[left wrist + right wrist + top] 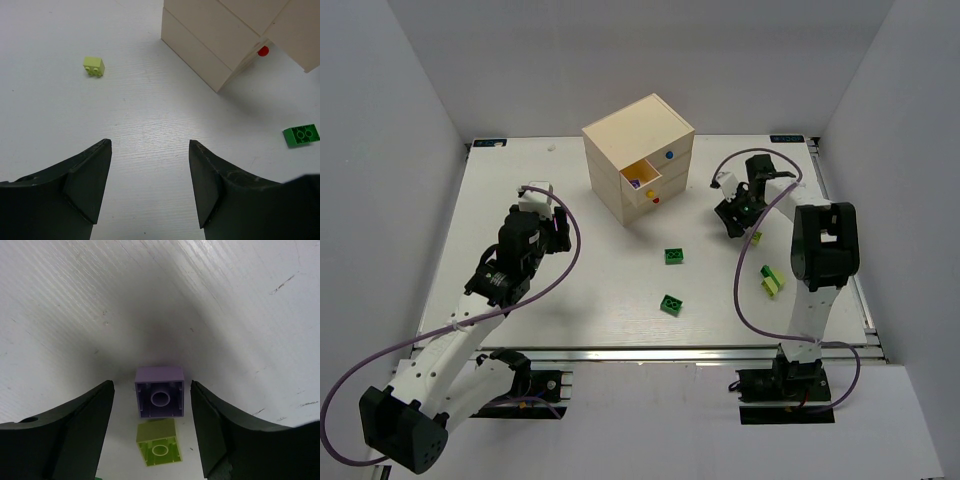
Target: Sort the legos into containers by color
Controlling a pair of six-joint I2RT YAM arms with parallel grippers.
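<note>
The cream chest (638, 150) stands at the back middle, with a blue knob (668, 155), a red knob (655, 200) and one drawer (640, 180) pulled open. Two green bricks (673, 257) (671, 305) lie in front of it. My right gripper (738, 215) is open, right of the chest. In the right wrist view its jaws (152, 390) straddle an upside-down pale purple brick (159, 397) without touching it; a yellow-green brick (160, 442) lies just in front of it. My left gripper (555, 225) (150, 145) is open and empty over bare table.
Yellow-green bricks (772, 280) lie by the right arm. The left wrist view shows a yellow-green brick (93, 66) far left, the chest (220, 40) with its red knob (263, 50), and a green brick (301, 135). White walls enclose the table (570, 290).
</note>
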